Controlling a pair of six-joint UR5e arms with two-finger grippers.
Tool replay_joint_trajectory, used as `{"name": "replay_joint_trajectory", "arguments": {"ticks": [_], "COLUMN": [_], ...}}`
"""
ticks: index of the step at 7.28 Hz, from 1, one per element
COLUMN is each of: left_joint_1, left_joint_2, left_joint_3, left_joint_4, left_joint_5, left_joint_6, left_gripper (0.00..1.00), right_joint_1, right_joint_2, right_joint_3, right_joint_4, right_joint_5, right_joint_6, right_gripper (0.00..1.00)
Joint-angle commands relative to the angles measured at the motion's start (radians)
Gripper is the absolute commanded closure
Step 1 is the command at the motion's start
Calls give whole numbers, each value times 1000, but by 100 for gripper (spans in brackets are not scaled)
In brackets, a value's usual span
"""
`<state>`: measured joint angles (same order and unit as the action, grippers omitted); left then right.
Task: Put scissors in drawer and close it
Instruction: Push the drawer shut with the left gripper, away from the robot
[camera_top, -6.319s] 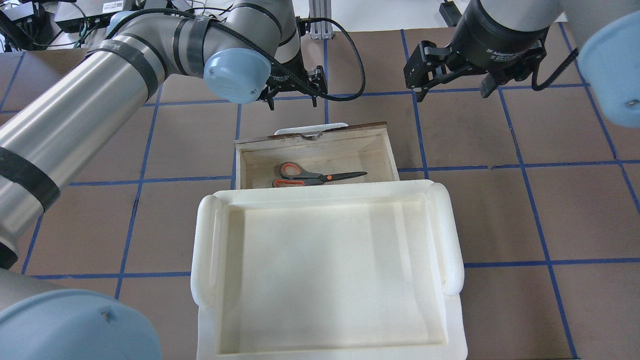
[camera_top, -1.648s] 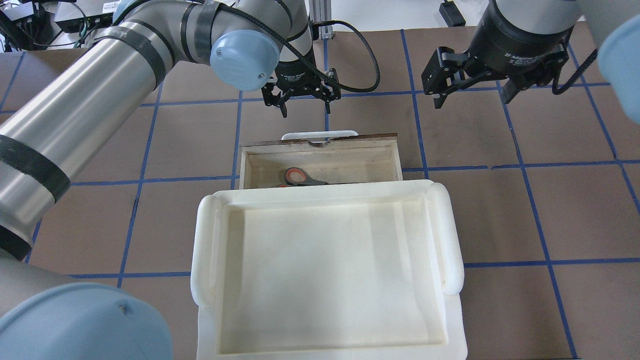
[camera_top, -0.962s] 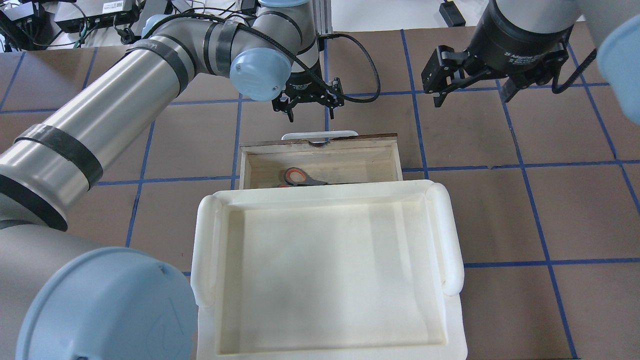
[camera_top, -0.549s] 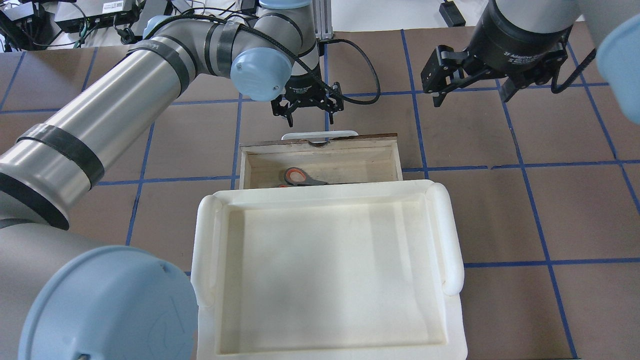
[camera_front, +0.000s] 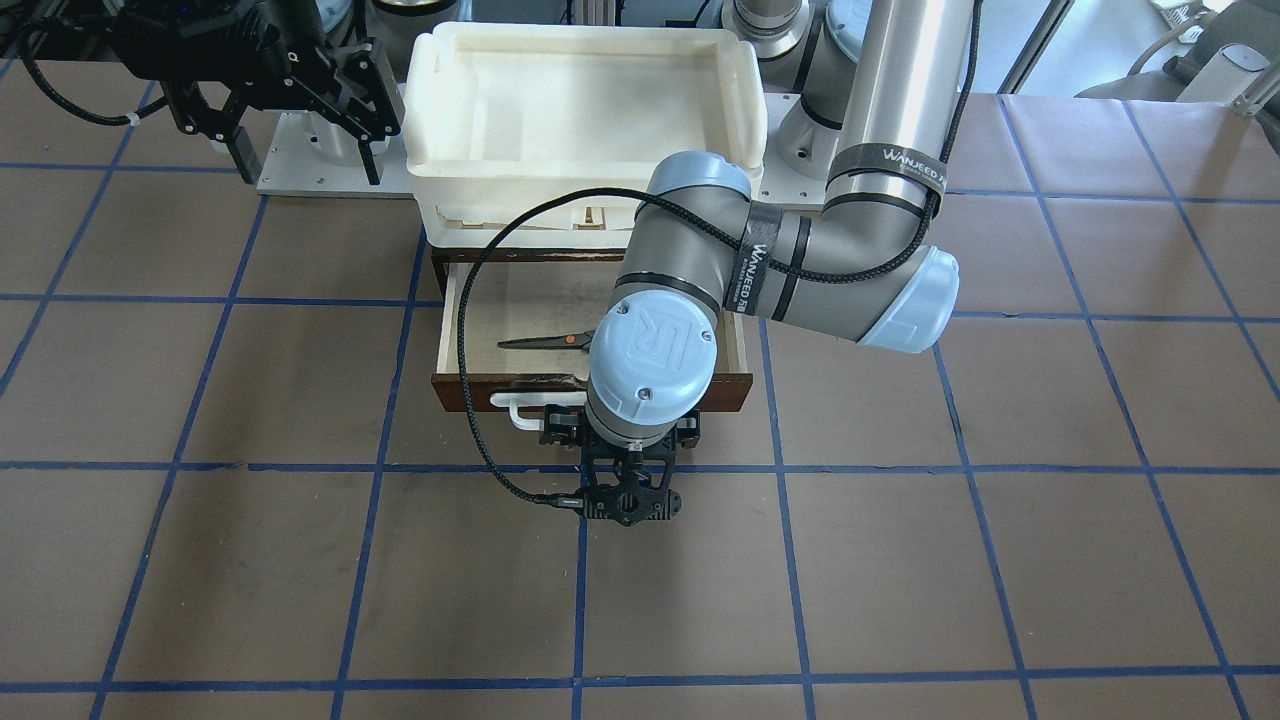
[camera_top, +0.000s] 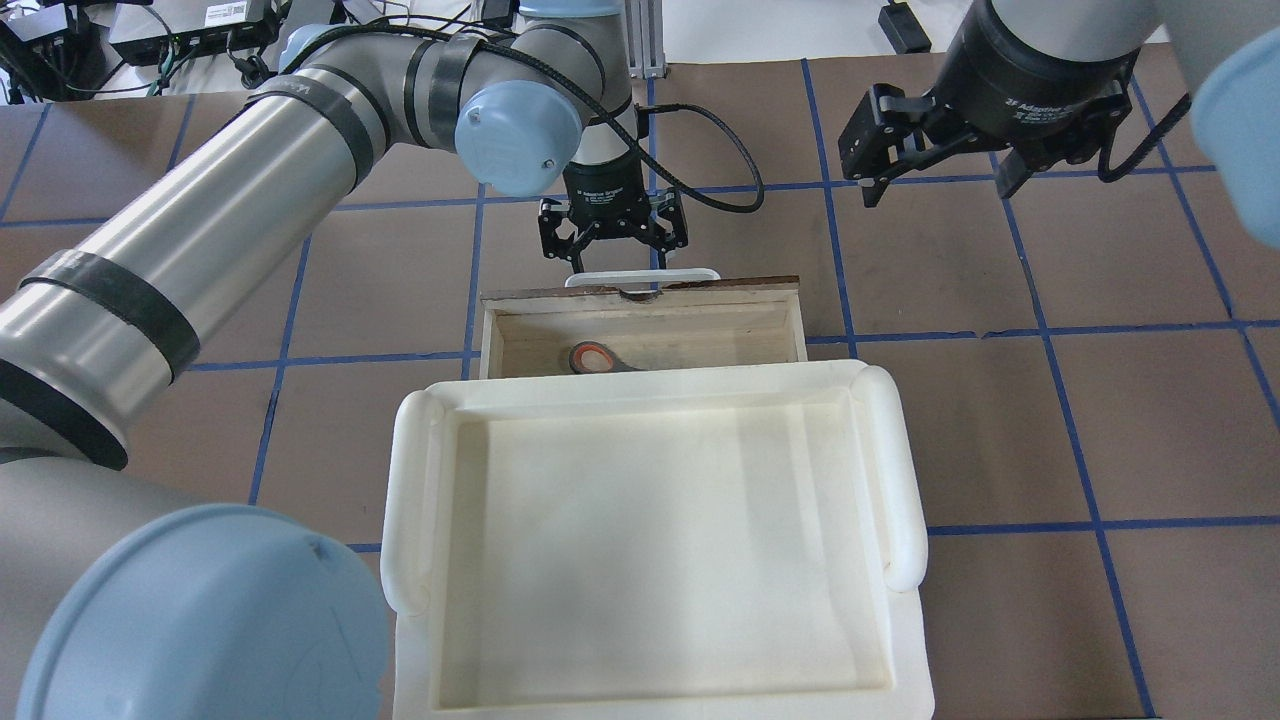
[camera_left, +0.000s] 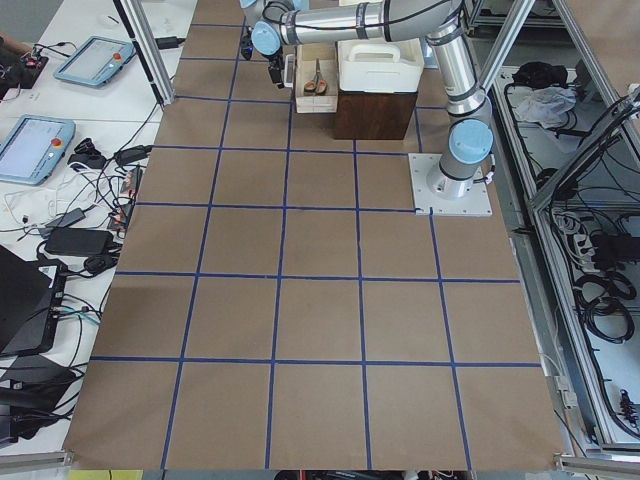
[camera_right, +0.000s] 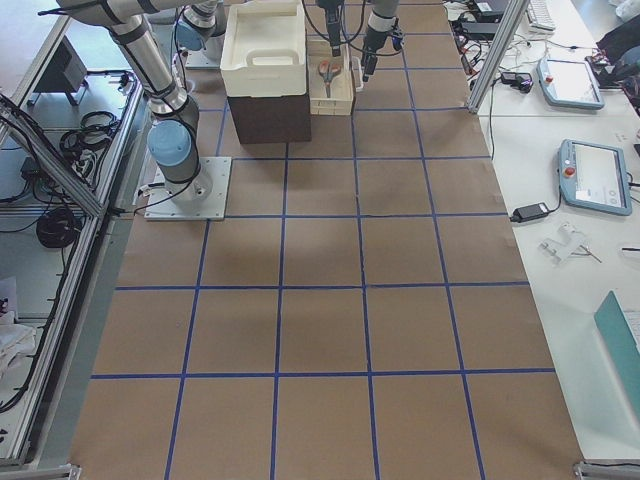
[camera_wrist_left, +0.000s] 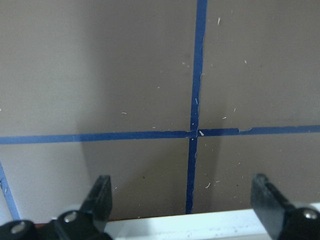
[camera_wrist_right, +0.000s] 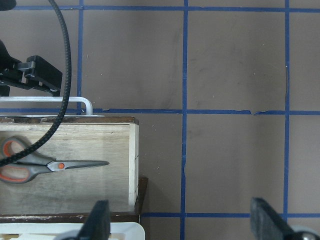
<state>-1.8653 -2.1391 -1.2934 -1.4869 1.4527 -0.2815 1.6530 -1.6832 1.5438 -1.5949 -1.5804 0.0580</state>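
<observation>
The robot's left arm reaches in from 9 o'clock of the overhead view, elbow bent and wrist turned straight down, holding the left gripper at the 12 o'clock edge of the drawer. Its fingers are spread wide on either side of the white bar handle, which crosses the bottom of the left wrist view between them; whether they touch the bar cannot be told. The drawer stands pulled out from under the cream tray, with its pale interior showing. The scissors lie flat inside it, orange-lined loops toward 9 o'clock and closed blades toward 3 o'clock in the right wrist view; from overhead the tray's rim hides all but one loop. The right arm hangs above the brown table at about 2 o'clock from the drawer, well apart from it, the right gripper pointing down with its fingers parted and nothing between them
</observation>
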Motion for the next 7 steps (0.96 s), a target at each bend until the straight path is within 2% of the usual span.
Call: {"name": "replay_joint_trajectory", "arguments": {"ticks": [1,7], "left_joint_1": [-5,-5], "left_joint_2": [4,25], "left_joint_3": [-6,-7], "left_joint_4": [-28,-211], "left_joint_5": [-5,-12], "left_joint_6": [-4,2], "left_gripper": [0,0], "right_joint_1": [2,-1], "right_joint_2": [-1,-1], "right_joint_3": [-1,1], "right_joint_4": [3,6], "right_joint_5": [0,-10], "right_joint_6": [2,-7], "right_gripper": [0,0]}}
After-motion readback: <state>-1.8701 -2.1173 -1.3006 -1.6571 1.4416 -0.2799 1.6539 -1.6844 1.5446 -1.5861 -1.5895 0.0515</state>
